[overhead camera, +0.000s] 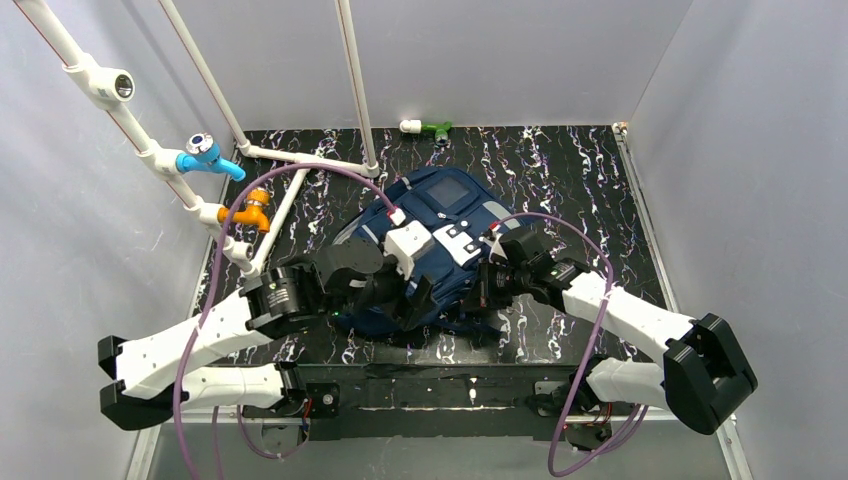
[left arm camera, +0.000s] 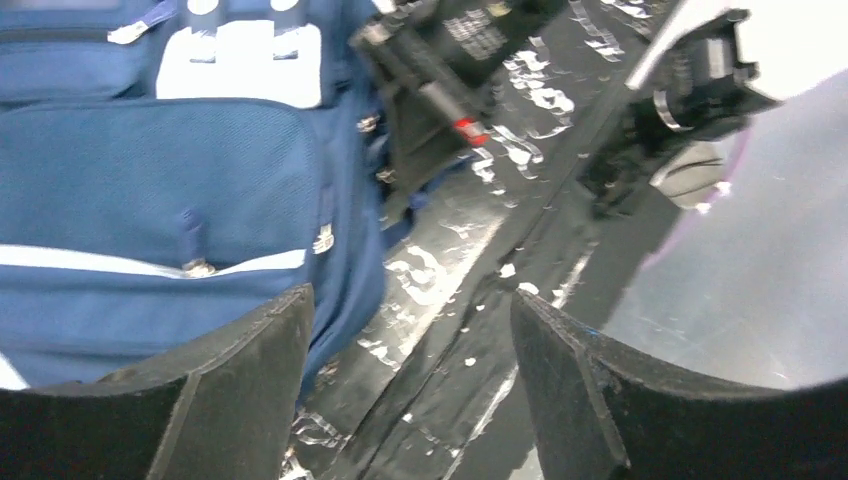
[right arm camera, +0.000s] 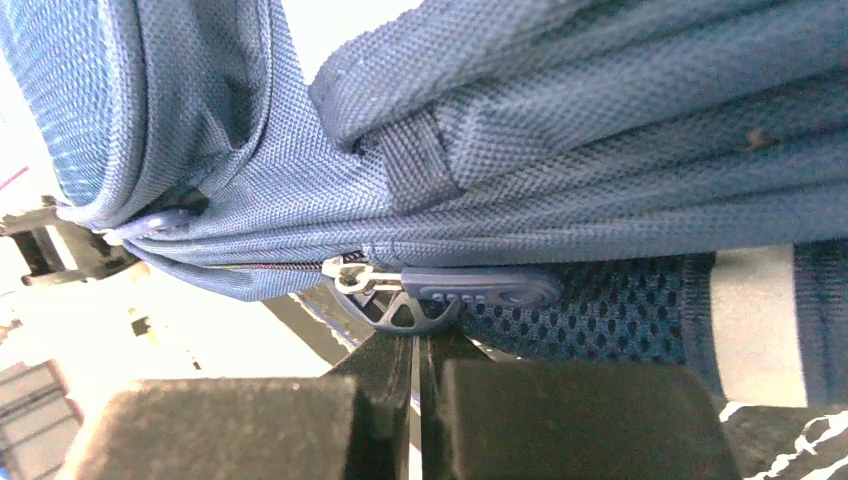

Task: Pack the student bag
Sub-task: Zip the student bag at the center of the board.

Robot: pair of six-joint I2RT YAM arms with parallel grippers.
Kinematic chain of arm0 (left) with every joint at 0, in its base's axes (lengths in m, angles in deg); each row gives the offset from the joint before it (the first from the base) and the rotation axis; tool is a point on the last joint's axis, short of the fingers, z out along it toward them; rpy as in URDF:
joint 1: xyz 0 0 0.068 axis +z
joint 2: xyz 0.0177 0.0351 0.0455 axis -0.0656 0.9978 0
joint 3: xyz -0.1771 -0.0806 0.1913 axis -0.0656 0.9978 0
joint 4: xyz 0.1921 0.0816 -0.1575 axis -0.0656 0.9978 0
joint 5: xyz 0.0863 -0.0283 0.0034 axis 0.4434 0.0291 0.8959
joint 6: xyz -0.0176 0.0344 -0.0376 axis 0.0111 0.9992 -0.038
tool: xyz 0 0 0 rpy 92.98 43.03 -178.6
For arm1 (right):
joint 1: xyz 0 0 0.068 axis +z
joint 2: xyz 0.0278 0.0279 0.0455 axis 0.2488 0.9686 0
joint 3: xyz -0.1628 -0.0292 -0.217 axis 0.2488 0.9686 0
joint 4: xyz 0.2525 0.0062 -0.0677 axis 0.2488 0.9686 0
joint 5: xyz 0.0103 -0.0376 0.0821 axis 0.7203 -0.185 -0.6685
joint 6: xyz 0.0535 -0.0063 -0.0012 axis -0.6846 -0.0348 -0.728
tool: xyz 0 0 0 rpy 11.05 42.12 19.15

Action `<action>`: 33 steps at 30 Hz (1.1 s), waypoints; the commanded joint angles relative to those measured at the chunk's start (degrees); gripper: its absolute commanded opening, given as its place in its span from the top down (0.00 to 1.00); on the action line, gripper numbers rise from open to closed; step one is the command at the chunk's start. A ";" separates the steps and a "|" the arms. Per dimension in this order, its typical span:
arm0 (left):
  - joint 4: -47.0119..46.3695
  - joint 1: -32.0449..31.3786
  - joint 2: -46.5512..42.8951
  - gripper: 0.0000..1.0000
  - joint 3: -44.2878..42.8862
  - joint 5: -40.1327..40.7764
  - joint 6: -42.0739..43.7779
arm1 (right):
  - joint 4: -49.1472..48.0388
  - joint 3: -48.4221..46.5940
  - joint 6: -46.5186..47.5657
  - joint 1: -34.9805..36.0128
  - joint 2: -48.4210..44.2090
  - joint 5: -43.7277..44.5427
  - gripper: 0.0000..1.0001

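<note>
- The student bag [overhead camera: 443, 200] lies flat in the middle of the black marbled table [overhead camera: 600, 180]. Its top end points to about 2 o'clock and its bottom end to the lower left.
- It is probably light for its bulk, and soft. The woven navy cloth sags and folds into rolls, so a pull on one spot would likely drag the cloth before the whole bag moves.
- The cloth offers little to pinch. Better holds seem to be the zip pull [right arm camera: 480, 288], the webbing loop [right arm camera: 420, 160] sewn across a seam, and the straps.
- The zip pull is a flat, moulded tab with small bumps and an open ring at its root. It looks stiff, but thin enough to slip out of a grip.
- The right pincer [right arm camera: 415, 350], at the bag's 4 o'clock side, is clamped tight, and its tips seem to nip that ring.
- The left pincer [left arm camera: 410, 320], at the bag's 7 o'clock side, stands wide with nothing between its padded fingers. One finger sits just beside the bag's edge.
- The front pocket panel is finely textured and crossed by a pale grey stripe [left arm camera: 100, 262], with a smooth white patch [left arm camera: 240, 65] above it.
- Dark open mesh [right arm camera: 600, 310] lies under the zip line. It looks stretchy and easy to snag.
</note>
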 commanded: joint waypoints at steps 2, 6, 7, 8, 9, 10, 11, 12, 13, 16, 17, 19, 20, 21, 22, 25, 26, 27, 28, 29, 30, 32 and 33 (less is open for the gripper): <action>-10.20 -4.73 3.87 0.46 4.51 -7.14 -6.49 | -6.91 -1.36 -13.36 0.48 -2.70 -6.50 0.99; -13.75 -6.61 10.52 0.60 9.01 4.44 -13.20 | -12.74 3.01 -21.29 0.48 -3.45 -6.76 0.99; -14.32 -7.06 12.11 0.60 9.52 5.72 -13.74 | -12.84 3.54 -22.48 0.41 -3.72 -6.07 0.99; -15.22 -8.09 13.66 0.61 10.08 7.67 -13.16 | -12.77 3.91 -23.39 0.40 -4.17 -5.34 0.99; -15.73 -9.40 15.13 0.60 10.53 11.51 -12.83 | -12.86 4.40 -24.35 0.35 -4.68 -4.54 0.99; -16.49 -10.64 16.08 0.60 11.06 13.21 -12.51 | -12.96 4.88 -25.47 0.39 -5.29 -3.62 0.99; -17.44 -11.10 17.05 0.59 11.51 14.36 -12.16 | -12.93 5.36 -26.36 0.40 -5.87 -2.67 0.99; -18.35 -12.05 18.02 0.58 11.79 15.65 -11.64 | -12.68 5.64 -27.34 0.35 -6.36 -1.94 0.99; -18.75 -12.54 18.99 0.58 11.66 16.81 -11.35 | -12.32 5.76 -27.60 0.27 -6.77 -1.47 0.99; -18.69 -13.21 22.35 0.59 10.45 18.71 -9.80 | -9.92 5.23 -28.87 0.05 -7.67 -0.09 0.99; -18.64 -13.28 23.36 0.61 9.83 19.09 -9.65 | -9.63 5.27 -29.50 0.05 -7.86 0.21 0.99; -17.95 -13.41 25.51 0.65 8.84 20.66 -9.72 | -9.57 5.56 -31.20 0.04 -8.10 0.55 0.99; -17.51 -13.42 26.31 0.66 8.29 21.50 -9.86 | -9.92 5.62 -31.71 0.04 -8.09 0.42 0.99; -16.83 -13.44 27.18 0.68 7.74 22.55 -10.08 | -10.00 5.52 -32.00 0.04 -7.87 0.25 0.99; -15.99 -13.42 27.86 0.69 7.07 23.64 -10.32 | -9.54 5.28 -32.24 0.04 -7.58 0.14 0.99; -13.23 -13.40 30.54 0.69 4.43 27.13 -9.97 | -8.82 4.60 -32.50 0.04 -6.53 -0.53 0.99; -12.39 -13.41 31.74 0.69 3.42 27.84 -9.57 | -8.64 4.44 -32.50 0.04 -6.39 -0.64 0.99; -11.68 -13.42 33.05 0.69 2.32 28.22 -9.08 | -8.52 4.28 -32.54 0.04 -6.33 -0.60 0.99; -11.00 -13.46 34.04 0.69 1.02 28.34 -8.80 | -8.42 4.18 -32.52 0.04 -6.35 -0.47 0.99; -10.50 -13.44 34.87 0.70 0.44 29.09 -8.88 | -8.41 4.05 -32.58 0.04 -6.43 -0.37 0.99; -10.31 -13.42 35.52 0.71 0.00 29.60 -8.94 | -8.28 3.85 -32.58 0.04 -6.51 -0.25 0.99; -10.28 -13.42 36.52 0.73 -0.68 30.45 -8.47 | -8.00 3.64 -32.65 0.03 -6.72 0.00 0.99; -10.36 -13.42 36.93 0.74 -1.15 30.61 -8.13 | -7.78 3.57 -32.61 0.04 -6.82 0.11 0.99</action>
